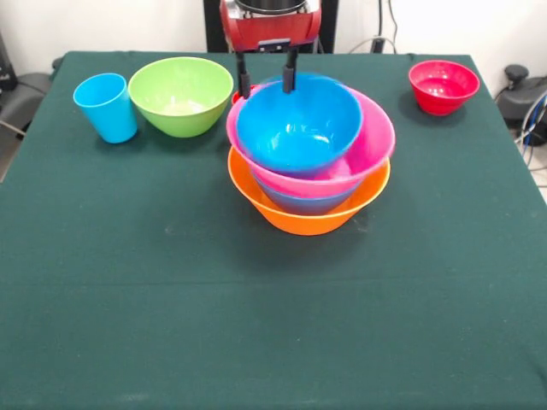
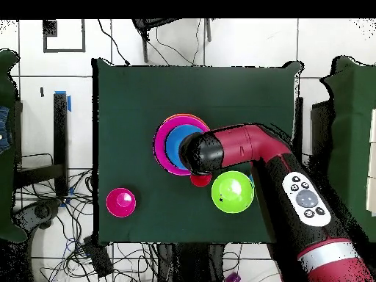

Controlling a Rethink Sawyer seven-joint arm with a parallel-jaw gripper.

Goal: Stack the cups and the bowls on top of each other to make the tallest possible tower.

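Note:
The tower stands mid-table: a big orange bowl (image 1: 308,220) as base, a blue bowl (image 1: 303,203) in it, a pink bowl (image 1: 372,141), and a second, tilted blue bowl (image 1: 299,124) on top. My gripper (image 1: 266,81) is open and empty, its two fingers hanging just over the top bowl's far rim. A sliver of a red cup (image 1: 235,96) shows behind the stack, also in the overhead view (image 2: 198,179). A light blue cup (image 1: 106,107), a lime green bowl (image 1: 180,94) and a small red bowl (image 1: 444,85) stand apart. The purple bowl and green cup are out of view.
In the overhead view the arm (image 2: 250,147) reaches over the stack (image 2: 172,143) and hides the gripper. The green bowl (image 2: 233,192) and small red bowl (image 2: 120,202) sit toward the robot's side. The dark green table (image 1: 273,325) spreads wide in front of the stack.

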